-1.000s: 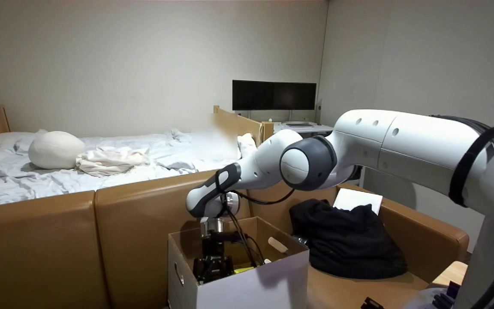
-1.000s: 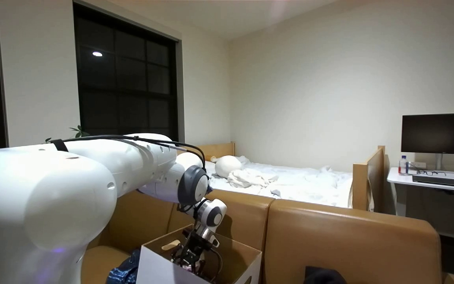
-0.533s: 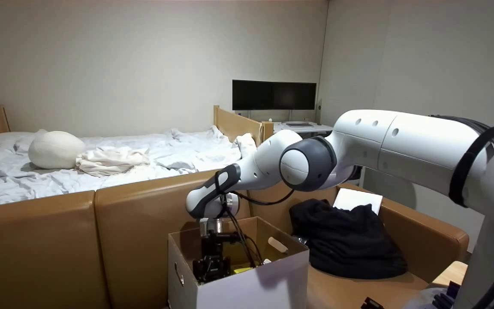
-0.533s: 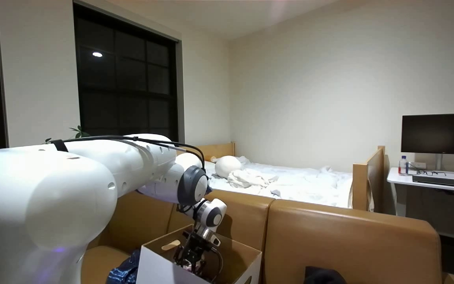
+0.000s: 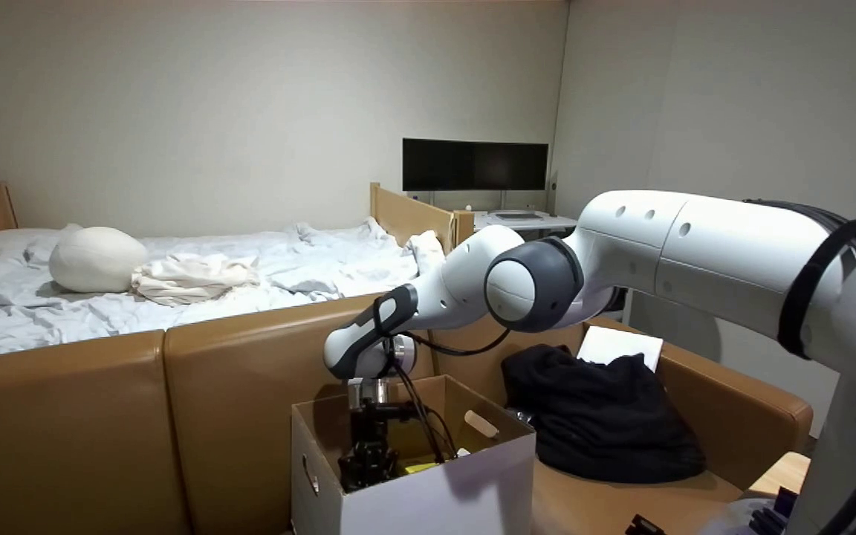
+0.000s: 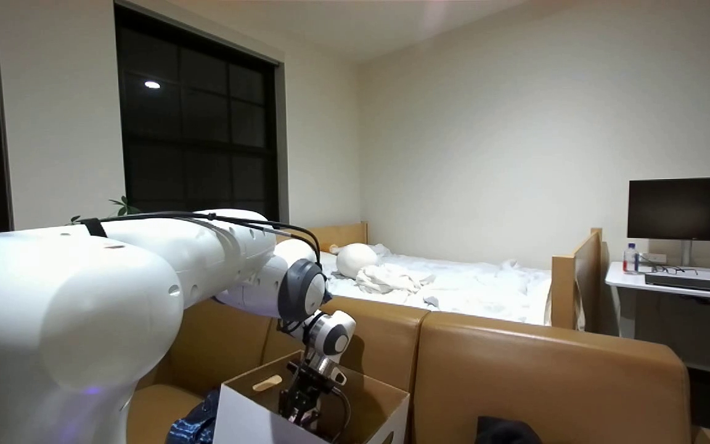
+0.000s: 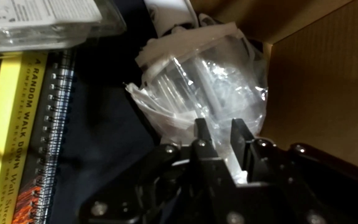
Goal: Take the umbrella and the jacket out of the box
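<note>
One tan sofa (image 5: 235,423) behind box (image 5: 435,494); black jacket (image 5: 599,423) already out, lying on sofa beside box; gripper (image 7: 219,124) down inside box, jaws partly apart, clear plastic bundle (image 7: 204,84) showing in gap, no squeeze that we can make out; bundle, in box, we take for umbrella, unsure; its long axis seems to run from gap outward, ahead of gripper, so we judge jaws should meet across its width

Home-like bedroom with sitting area, rumpled bed (image 5: 316,264), brown sofa (image 6: 540,370), white desk (image 6: 629,280) with monitor (image 6: 688,208), dark window (image 6: 201,111)
</note>
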Controlling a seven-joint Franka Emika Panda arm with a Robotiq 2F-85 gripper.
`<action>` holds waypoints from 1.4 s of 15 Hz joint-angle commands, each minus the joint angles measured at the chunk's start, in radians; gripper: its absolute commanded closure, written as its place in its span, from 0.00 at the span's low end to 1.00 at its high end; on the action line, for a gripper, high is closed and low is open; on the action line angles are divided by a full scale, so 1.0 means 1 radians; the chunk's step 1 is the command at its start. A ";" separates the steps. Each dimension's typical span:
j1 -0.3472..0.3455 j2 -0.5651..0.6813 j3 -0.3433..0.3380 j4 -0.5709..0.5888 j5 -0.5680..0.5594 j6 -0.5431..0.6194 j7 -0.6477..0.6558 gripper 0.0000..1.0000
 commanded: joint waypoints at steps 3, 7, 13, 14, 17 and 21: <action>-0.003 0.000 0.003 -0.012 -0.009 0.003 0.030 1.00; -0.001 0.001 0.004 -0.018 -0.009 0.001 0.031 0.99; 0.005 -0.079 0.000 -0.137 0.019 0.053 0.069 0.97; 0.008 -0.125 0.001 -0.207 0.022 0.088 0.069 0.97; 0.022 -0.204 0.004 -0.323 0.014 0.131 0.056 0.97; 0.033 -0.317 0.008 -0.481 0.022 0.155 0.051 0.97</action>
